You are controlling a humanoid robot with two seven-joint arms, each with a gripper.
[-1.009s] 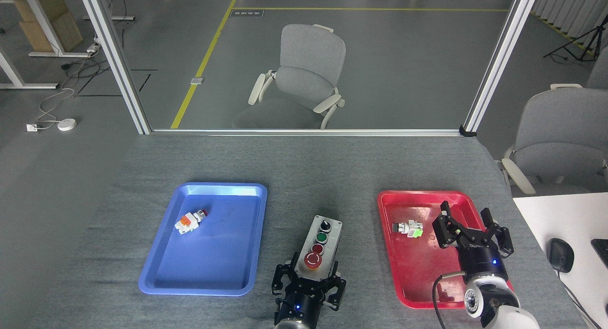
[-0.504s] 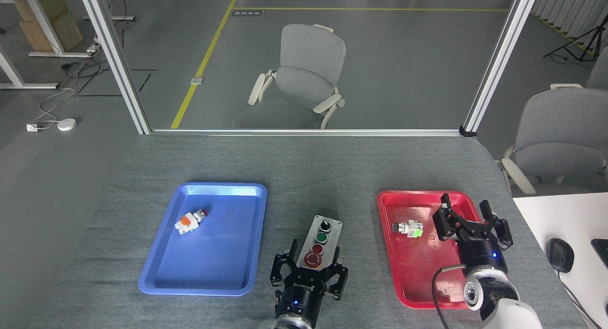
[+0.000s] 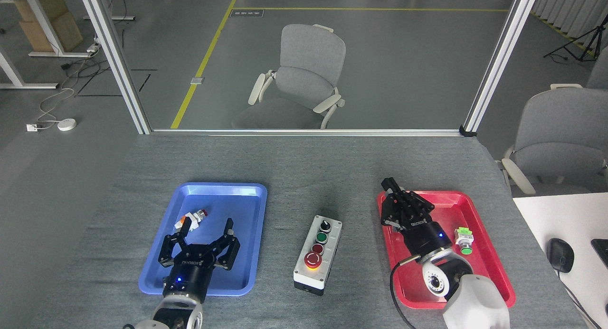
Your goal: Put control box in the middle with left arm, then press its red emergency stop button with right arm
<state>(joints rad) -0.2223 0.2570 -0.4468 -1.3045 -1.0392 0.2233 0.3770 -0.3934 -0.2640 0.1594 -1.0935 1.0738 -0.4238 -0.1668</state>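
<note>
The control box (image 3: 317,254) sits free on the grey worktop (image 3: 304,167) between the trays. The left hand (image 3: 205,233) hovers spread wide; the right hand (image 3: 392,186) has fingers pinched together, empty.

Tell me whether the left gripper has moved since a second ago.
Yes. The left gripper has gone left, off the control box, and now hangs open over the blue tray.

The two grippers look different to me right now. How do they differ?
The left gripper has its fingers spread wide apart, while the right gripper has its fingers drawn together to a narrow tip. The left one is over the blue tray; the right one is over the far-left corner of the red tray, closer to the control box. Both are black with a small blue light, and neither holds anything.
</note>
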